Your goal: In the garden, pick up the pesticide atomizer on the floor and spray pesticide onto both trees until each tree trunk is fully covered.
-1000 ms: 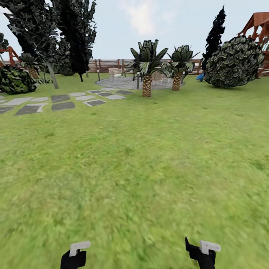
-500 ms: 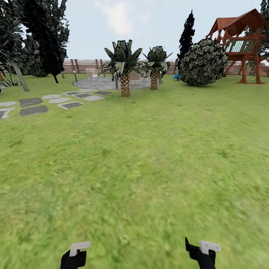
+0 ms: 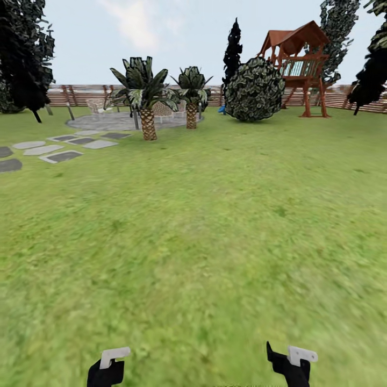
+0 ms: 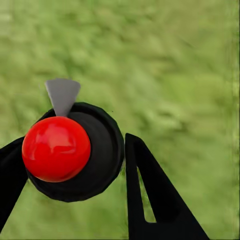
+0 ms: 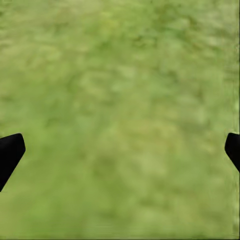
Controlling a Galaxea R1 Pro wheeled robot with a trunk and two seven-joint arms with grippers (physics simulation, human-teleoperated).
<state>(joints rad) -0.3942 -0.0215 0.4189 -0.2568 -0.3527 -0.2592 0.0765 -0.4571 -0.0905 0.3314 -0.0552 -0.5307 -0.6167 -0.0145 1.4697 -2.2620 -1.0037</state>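
The pesticide atomizer (image 4: 56, 148) sits between my left gripper's black fingers (image 4: 150, 195); I see its red round cap, black body and grey nozzle from above, over grass. My left gripper (image 3: 107, 366) is shut on it and held low over the lawn. The right gripper (image 3: 290, 363) hangs beside it, and in the right wrist view it (image 5: 120, 150) is open with only grass between the far-apart fingertips. Tall dark trees stand far off at the left edge (image 3: 24, 54) and the right edge (image 3: 371, 70); their thin trunks show under the foliage.
Open lawn (image 3: 215, 226) stretches ahead. Two short palms (image 3: 146, 102) stand by grey stepping stones (image 3: 62, 156) and a paved circle at back left. A round bush (image 3: 253, 90) and a red wooden play tower (image 3: 298, 64) stand before the slat fence (image 3: 80, 94).
The whole view has swung to the right: palms, stones and bush slid leftward and the play tower came fully into view. Both grippers keep the same pose.
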